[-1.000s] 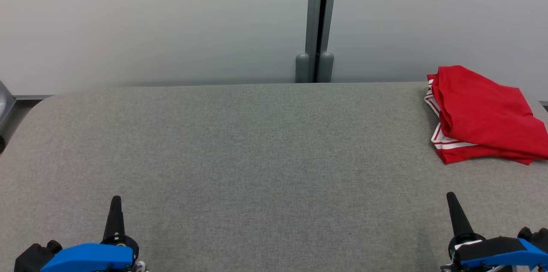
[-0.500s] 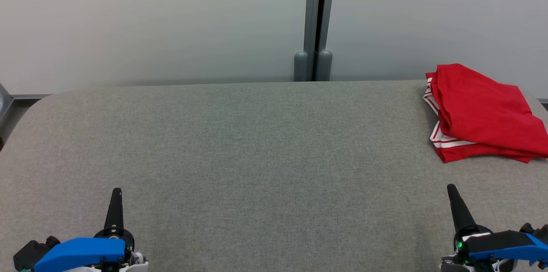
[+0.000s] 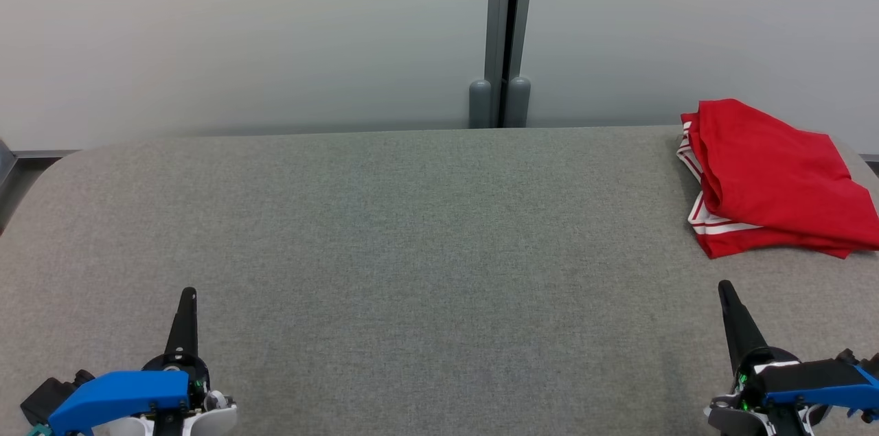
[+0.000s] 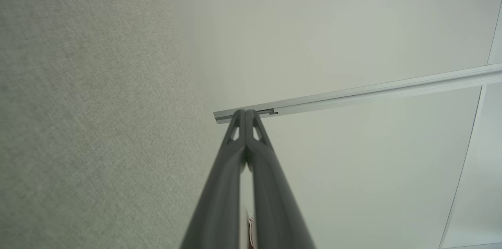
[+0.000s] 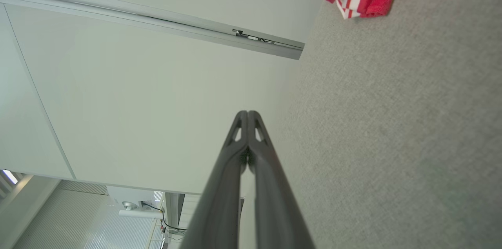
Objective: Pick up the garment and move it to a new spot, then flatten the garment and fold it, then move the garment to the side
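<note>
Both grippers are clenched shut and hold nothing. My left gripper [image 3: 189, 293] sits at the lower left of the head frame. Its dark fingers [image 4: 229, 170] are pressed together into one spike pointing up the frame, and in the left wrist frame they meet at the tips. My right gripper [image 3: 723, 285] mirrors it at the lower right, tips also meeting in its own wrist frame. Each is over the grey fabric tabletop [image 3: 426, 237], and neither one touches the cloth.

One garment [image 3: 769, 182] lies on the tabletop at the right edge of the head frame, above the right gripper and well apart from it. It is red with white stripes along one edge, folded into a loose stack, and cut off by the frame's right side. A stretch of grey tabletop lies between it and the right gripper. In the right wrist frame it shows at the top right corner.

Behind the tabletop stand pale wall panels [image 3: 240, 38], joined at the top centre by one grey post [image 3: 505, 31] with two rounded caps [image 3: 499, 103] at its foot.

By my count: two grippers, one garment, one post, two caps.
</note>
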Available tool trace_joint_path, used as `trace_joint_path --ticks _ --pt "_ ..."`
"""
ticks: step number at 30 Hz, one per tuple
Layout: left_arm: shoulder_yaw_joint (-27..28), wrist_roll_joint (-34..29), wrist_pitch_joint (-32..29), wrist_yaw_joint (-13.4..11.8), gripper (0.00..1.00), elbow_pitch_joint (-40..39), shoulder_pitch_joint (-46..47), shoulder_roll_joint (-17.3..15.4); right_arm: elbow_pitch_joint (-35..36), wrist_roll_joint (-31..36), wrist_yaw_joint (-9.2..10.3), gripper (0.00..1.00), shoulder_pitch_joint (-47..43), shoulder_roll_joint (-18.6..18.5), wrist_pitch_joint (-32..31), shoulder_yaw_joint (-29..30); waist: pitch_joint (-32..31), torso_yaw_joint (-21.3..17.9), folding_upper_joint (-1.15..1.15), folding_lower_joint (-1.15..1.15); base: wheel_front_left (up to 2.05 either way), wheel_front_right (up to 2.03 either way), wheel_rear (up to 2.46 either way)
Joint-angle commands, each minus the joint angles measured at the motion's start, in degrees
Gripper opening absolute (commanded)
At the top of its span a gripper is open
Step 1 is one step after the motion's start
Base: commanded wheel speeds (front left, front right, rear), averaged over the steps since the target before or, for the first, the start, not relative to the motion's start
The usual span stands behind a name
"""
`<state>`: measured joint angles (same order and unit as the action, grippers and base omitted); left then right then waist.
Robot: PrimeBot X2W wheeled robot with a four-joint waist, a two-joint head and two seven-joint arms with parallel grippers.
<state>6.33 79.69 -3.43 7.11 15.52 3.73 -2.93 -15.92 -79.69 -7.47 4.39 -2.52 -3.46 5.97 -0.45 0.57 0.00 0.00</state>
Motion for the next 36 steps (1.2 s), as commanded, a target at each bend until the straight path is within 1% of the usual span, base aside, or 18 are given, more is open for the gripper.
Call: trace_joint_path --ticks 1,29,36 --pt "0.0 0.8 -0.3 0.5 0.00 -0.5 1.3 0.0 0.6 -1.0 -0.04 0.00 0.9 -0.5 -0.3 0.2 0.0 0.0 0.00 0.00 0.00 0.00 0.00" --pt "0.3 13.1 -3.4 0.6 0.00 -1.7 2.9 0.1 2.1 -13.1 -0.04 0.00 2.3 -0.6 -3.3 0.7 0.6 -0.6 0.00 0.00 0.00 0.00 0.00" --pt "0.3 12.8 -3.3 0.6 0.00 -1.6 2.9 0.1 2.1 -12.8 -0.04 0.00 2.3 -0.6 -3.3 0.7 0.6 -0.6 0.00 0.00 0.00 0.00 0.00"
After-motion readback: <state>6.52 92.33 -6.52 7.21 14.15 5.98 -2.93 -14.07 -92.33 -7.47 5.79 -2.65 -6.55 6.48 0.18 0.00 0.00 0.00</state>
